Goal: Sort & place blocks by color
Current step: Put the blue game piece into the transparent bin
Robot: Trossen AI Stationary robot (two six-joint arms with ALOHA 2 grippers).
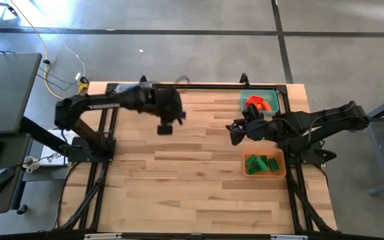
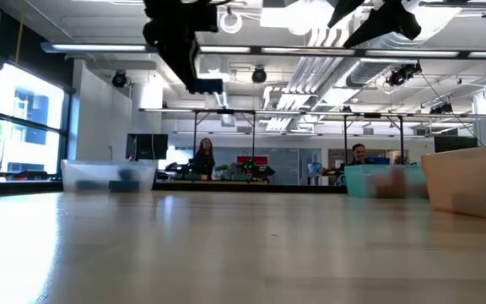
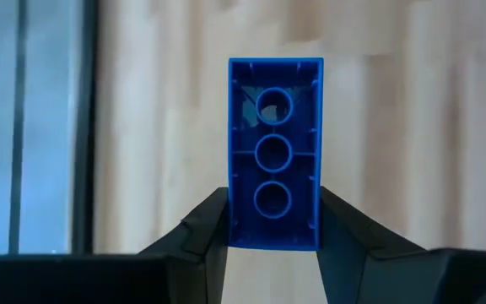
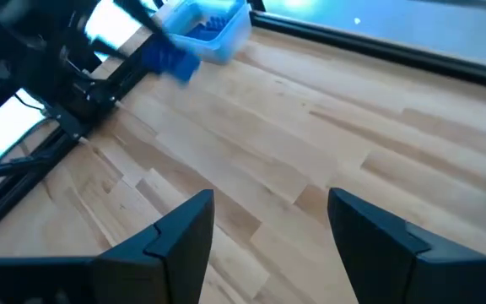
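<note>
A blue block (image 3: 275, 152) sits clamped between the two fingers of the left gripper (image 3: 272, 228), hollow underside toward the wrist camera, three round tubes visible inside it. The fingers (image 3: 205, 228) press on its two long sides near the lower end; most of the block stands out beyond the fingertips. In the right wrist view the same block (image 4: 169, 57) shows as a blurred blue shape in the air just beside the clear bin (image 4: 212, 29), which holds other blue pieces.

From above, the left gripper (image 1: 166, 127) hangs over the wooden table (image 1: 179, 187), toward the far-left part of the top; the block itself is too small to make out there. In the low view the left arm enters from above and its gripper (image 2: 202, 84) is well clear of the table surface.

Red blocks (image 1: 259, 103) lie in the teal bin (image 1: 277, 95) at the far right corner of the table. Green blocks (image 1: 263, 163) lie in the orange bin (image 1: 281, 169), nearer on the right edge. The low view shows the clear bin at the left, and the teal and orange bins at the right, all blurred.

The right gripper (image 4: 270, 221) holds nothing; its fingers stand wide apart over bare wood. From above it (image 1: 236, 132) sits between the teal and orange bins, a little inward of them.

Two people (image 2: 202, 157) are visible in the room behind the table.
</note>
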